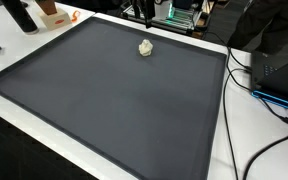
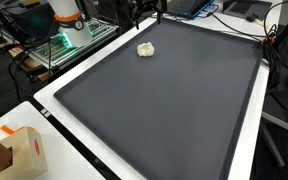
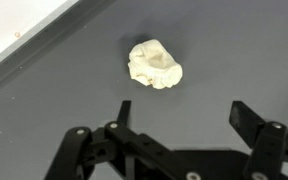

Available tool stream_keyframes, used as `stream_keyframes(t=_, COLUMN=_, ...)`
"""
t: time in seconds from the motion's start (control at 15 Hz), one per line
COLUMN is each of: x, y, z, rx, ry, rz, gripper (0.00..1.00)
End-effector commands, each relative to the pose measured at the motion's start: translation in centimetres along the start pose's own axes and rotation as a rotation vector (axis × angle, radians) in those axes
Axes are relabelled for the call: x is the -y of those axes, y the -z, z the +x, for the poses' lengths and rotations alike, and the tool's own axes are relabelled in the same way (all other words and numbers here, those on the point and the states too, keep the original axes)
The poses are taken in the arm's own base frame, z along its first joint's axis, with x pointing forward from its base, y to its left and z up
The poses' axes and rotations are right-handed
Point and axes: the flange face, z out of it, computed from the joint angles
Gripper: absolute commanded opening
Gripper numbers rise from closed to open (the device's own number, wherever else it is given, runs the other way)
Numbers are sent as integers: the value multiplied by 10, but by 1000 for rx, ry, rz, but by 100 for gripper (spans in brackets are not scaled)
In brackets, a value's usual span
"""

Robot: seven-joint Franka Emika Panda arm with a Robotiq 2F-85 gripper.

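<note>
In the upper middle of the wrist view you've got the pale crumpled lump (image 3: 155,64), lying on the dark mat (image 3: 64,110). It's roughly round, so the long axis is faint. As far as it shows, it runs from upper left to lower right of the frame, w/ the broader end at lower right. No clear front or tip to it, so you can't say it points anywhere.

Your gripper (image 3: 181,108) comes in from the bottom edge, jaws spread wide w/ nothing between them. The lump sits above the gap, near the fingertips but apart from both.

In both exterior views the lump (image 1: 146,47) (image 2: 145,49) lies near the far edge of the mat (image 1: 114,110) (image 2: 174,110), approx. mid-width in the frame. The white table (image 3: 24,30) shows as a strip at upper left of the wrist view, well apart from the lump.
</note>
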Motion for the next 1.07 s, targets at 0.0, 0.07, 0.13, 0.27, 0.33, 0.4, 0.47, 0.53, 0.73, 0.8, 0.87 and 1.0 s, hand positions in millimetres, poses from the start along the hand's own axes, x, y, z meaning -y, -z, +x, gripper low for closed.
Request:
stream_keyframes(t=0.0, x=3, y=-37, z=-6, rx=26, ry=5, rz=-15, gripper=100)
stream_keyframes(t=0.07, x=4, y=-46, z=-7, rx=26, ry=5, rz=-24, gripper=100)
stream_keyframes(t=0.13, x=4, y=-55, z=-8, rx=33, ry=13, rz=-29, gripper=100)
stream_keyframes(t=0.27, x=5, y=-70, z=-9, rx=41, ry=15, rz=-41, gripper=100)
stream_keyframes(t=0.33, x=4, y=-76, z=-9, rx=41, ry=15, rz=-46, gripper=100)
stream_keyframes(t=0.4, x=3, y=-83, z=-8, rx=42, ry=16, rz=-51, gripper=100)
stream_keyframes(t=0.47, x=3, y=-88, z=-8, rx=42, ry=18, rz=-52, gripper=100)
stream_keyframes(t=0.53, x=2, y=-93, z=-8, rx=43, ry=20, rz=-57, gripper=100)
stream_keyframes(t=0.73, x=-2, y=-104, z=-7, rx=48, ry=18, rz=-68, gripper=100)
stream_keyframes(t=0.8, x=-3, y=-107, z=-6, rx=53, ry=17, rz=-69, gripper=100)
stream_keyframes(t=0.87, x=-3, y=-110, z=-6, rx=58, ry=17, rz=-71, gripper=100)
stream_keyframes(t=1.0, x=-4, y=-114, z=-6, rx=65, ry=15, rz=-77, gripper=94)
